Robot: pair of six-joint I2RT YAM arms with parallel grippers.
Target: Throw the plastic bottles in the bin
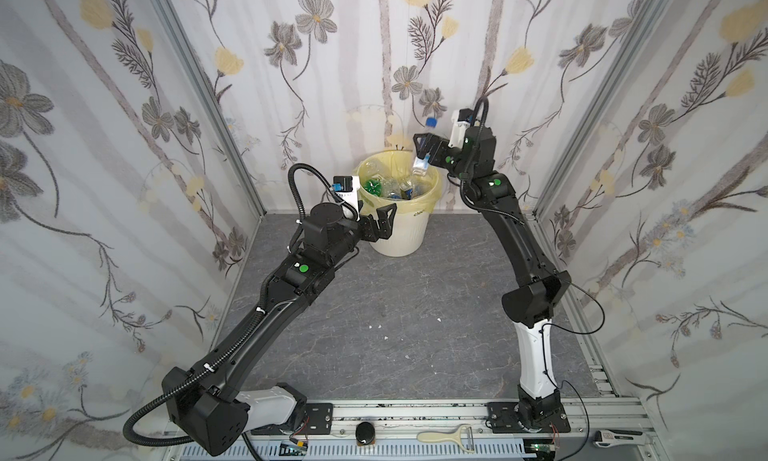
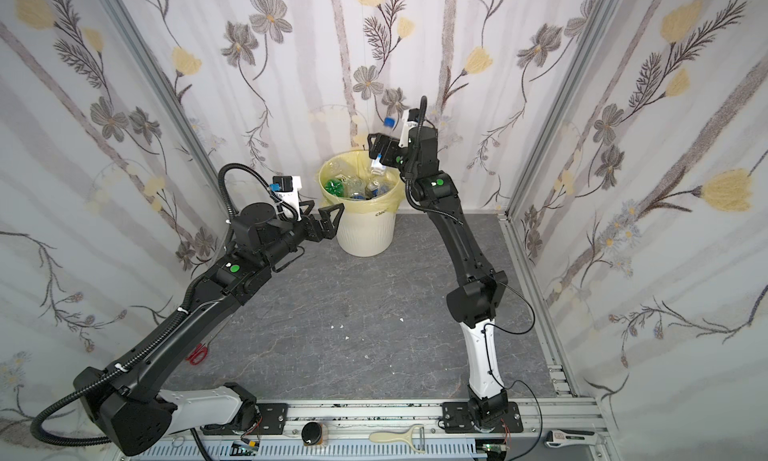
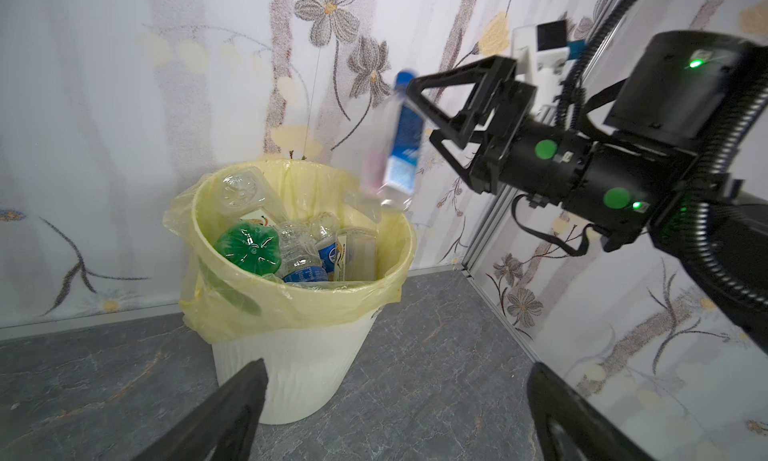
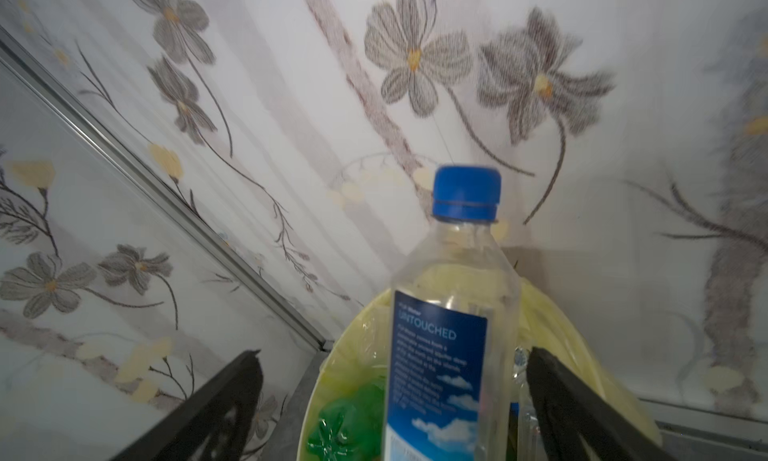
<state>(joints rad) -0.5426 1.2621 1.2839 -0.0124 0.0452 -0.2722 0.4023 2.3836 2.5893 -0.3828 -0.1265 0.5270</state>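
Observation:
The bin (image 1: 399,238) (image 2: 365,234) (image 3: 299,376) (image 4: 332,376) stands at the back wall, lined with a yellow bag. Inside lie several plastic bottles, among them a green one (image 1: 373,187) (image 3: 249,247) (image 4: 345,421). My right gripper (image 1: 424,147) (image 2: 374,147) (image 3: 422,110) (image 4: 395,355) hangs open above the bin's rim. A clear blue-capped bottle (image 1: 419,166) (image 2: 379,164) (image 3: 403,147) (image 4: 440,355) is upright between its spread fingers, blurred, its base over the bin mouth. My left gripper (image 1: 382,216) (image 2: 324,207) (image 3: 397,365) is open and empty beside the bin's left wall.
Flowered curtain walls close in the back and both sides. A peeler (image 1: 446,436), a black knob (image 1: 365,434) and a hand tool (image 1: 619,438) lie on the front rail. Red scissors (image 2: 197,353) lie under the left arm. Small white scraps dot the grey floor (image 1: 395,313).

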